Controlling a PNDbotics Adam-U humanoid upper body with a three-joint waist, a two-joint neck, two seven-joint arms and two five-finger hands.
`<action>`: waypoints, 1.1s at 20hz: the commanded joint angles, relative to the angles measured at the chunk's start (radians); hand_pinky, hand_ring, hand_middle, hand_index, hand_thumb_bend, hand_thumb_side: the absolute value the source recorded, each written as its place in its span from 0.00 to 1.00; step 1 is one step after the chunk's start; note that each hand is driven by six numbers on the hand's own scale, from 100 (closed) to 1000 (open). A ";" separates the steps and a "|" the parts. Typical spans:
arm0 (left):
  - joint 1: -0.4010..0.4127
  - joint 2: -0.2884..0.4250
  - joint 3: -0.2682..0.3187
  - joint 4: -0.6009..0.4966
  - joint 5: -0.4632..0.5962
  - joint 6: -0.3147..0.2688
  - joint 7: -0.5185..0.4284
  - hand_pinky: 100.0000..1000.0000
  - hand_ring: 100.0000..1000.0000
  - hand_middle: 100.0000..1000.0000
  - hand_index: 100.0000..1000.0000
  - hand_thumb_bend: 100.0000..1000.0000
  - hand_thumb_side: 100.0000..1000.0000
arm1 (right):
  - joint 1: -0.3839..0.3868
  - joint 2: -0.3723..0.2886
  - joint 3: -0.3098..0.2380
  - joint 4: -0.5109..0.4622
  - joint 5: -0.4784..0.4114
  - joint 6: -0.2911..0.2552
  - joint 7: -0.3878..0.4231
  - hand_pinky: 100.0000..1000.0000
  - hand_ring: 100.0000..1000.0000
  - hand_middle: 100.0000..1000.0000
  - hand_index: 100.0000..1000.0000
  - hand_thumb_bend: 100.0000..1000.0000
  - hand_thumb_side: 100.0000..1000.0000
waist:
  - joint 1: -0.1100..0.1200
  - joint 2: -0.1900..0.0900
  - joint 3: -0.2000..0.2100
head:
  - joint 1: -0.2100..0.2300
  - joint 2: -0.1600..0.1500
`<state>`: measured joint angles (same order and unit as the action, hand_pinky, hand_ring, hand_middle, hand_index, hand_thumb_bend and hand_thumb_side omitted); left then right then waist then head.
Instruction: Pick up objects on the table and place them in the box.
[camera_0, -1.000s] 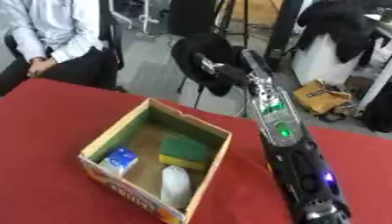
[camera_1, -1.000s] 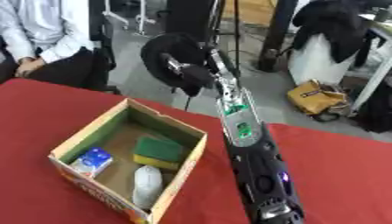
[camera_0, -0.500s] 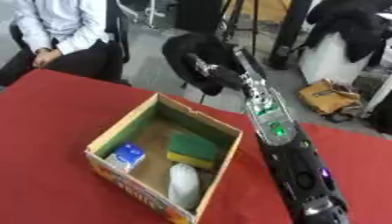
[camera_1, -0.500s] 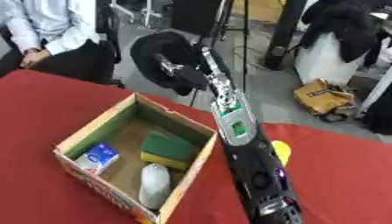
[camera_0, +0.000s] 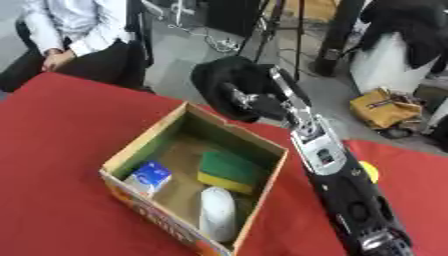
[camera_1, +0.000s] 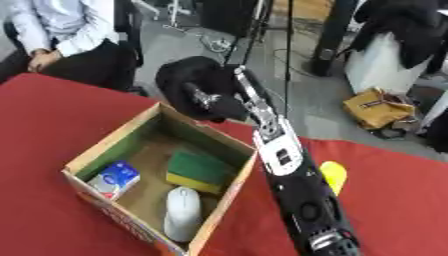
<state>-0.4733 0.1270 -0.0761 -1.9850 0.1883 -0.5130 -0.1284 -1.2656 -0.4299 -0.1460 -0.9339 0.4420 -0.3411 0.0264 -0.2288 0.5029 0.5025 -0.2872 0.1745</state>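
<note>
The cardboard box (camera_1: 112, 150) sits open on the red table (camera_1: 44, 120), turned a little askew, and it already holds three things: a small blue and white carton (camera_1: 115, 178) in the near left corner, a white computer mouse (camera_1: 183, 213) lying lengthwise against the near right wall, and a green and yellow sponge (camera_1: 198, 171) just behind the mouse, toward the middle of the box. A yellow object (camera_1: 333, 175) lies on the cloth to the right of the box, partly hidden by the arm (its shape is hard to make out; only a rounded yellow patch shows).

The right arm (camera_1: 293, 190) comes up from the bottom right and stretches away from me along the box's right side, reaching past the far corner. Its hand (camera_0: 254, 102) hangs beyond the far right corner of the box, out over the table's far edge, above the box rather than in it. It holds a black rounded thing (camera_1: 188, 82), with the fingers closed on it. It touches none of the things in the box, and the yellow object lies well back along the forearm, near the arm and not the hand.

The left hand shows in neither view.
</note>
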 joint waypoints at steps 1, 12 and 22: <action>-0.011 0.015 0.000 -0.015 -0.011 -0.011 0.000 0.93 0.91 0.88 0.81 0.00 0.89 | -0.010 -0.053 0.005 -0.003 0.046 -0.096 -0.059 0.31 0.35 0.28 0.46 0.33 0.56 | 0.009 -0.016 0.003 | -0.007 -0.025; -0.024 0.010 -0.009 -0.015 -0.011 -0.015 -0.009 0.93 0.92 0.88 0.81 0.00 0.90 | 0.016 -0.076 0.025 0.061 0.107 -0.315 -0.215 0.31 0.36 0.28 0.47 0.36 0.54 | 0.003 0.018 0.019 | -0.036 -0.038; -0.028 0.003 -0.012 -0.015 -0.001 -0.011 -0.020 0.93 0.92 0.88 0.81 0.00 0.90 | -0.012 -0.057 0.043 0.071 0.077 -0.299 -0.144 0.32 0.38 0.29 0.49 0.39 0.52 | 0.003 0.028 0.021 | -0.035 -0.030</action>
<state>-0.4918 0.1269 -0.0868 -1.9850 0.1832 -0.5235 -0.1437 -1.2537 -0.4700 -0.1056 -0.8550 0.5262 -0.6377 -0.1284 -0.2377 0.5507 0.5235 -0.3223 0.1536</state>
